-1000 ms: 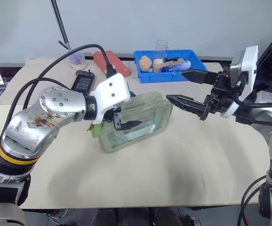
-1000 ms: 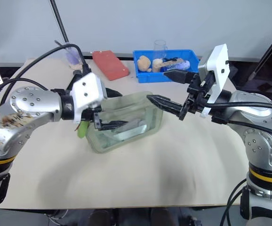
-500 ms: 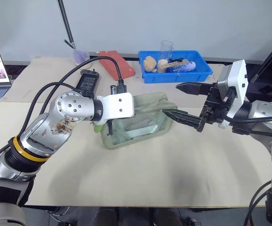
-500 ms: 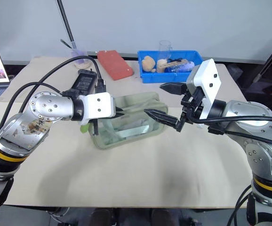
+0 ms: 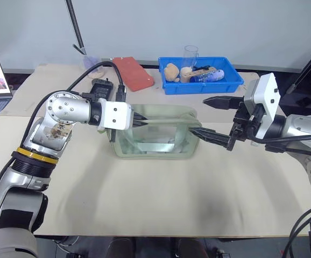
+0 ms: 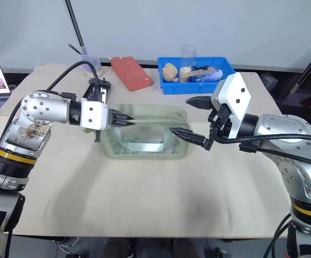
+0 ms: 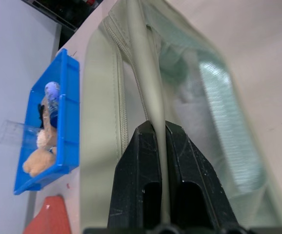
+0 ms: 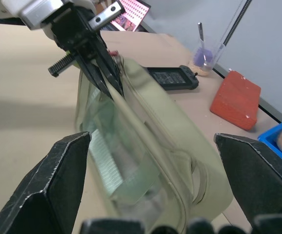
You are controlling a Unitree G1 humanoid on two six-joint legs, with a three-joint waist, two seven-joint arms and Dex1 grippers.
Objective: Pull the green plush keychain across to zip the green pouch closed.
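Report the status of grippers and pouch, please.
Left gripper shut on strap handle of pale sage-green fabric pouch. Right gripper open at pouch's other end. Zipper path looks free.

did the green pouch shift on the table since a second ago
Yes. The green pouch swung from slanted to roughly parallel with the table's front edge; its right end moved away from the blue tray.

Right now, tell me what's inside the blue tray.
The blue tray holds tan plush toys, a blue-white item and a clear cup at its back. Anything beneath them is covered.

The pouch looks like matt cloth with glossy clear plastic sides; the tray seems smooth plastic.
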